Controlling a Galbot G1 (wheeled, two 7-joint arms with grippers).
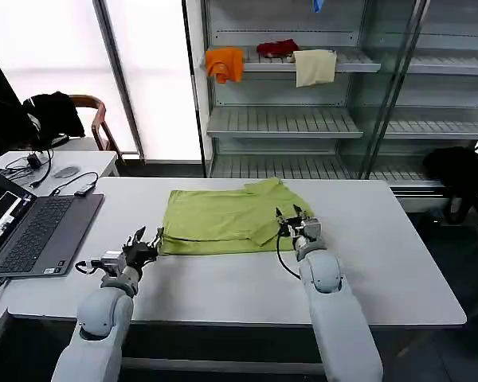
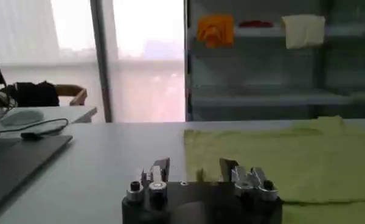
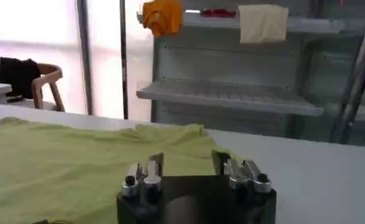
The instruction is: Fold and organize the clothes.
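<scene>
Lying on the counter (image 1: 398, 239), the shirt (image 1: 215, 219) is partly folded, one sleeve turned in. The left gripper (image 1: 143, 244) waits released at its near left corner, the right gripper (image 1: 293, 219) released at its right edge. More folds remain.

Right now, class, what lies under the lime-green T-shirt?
The white table carries the lime-green T-shirt, spread flat with folded layers. Anything beneath the cloth is covered and cannot be seen.
</scene>
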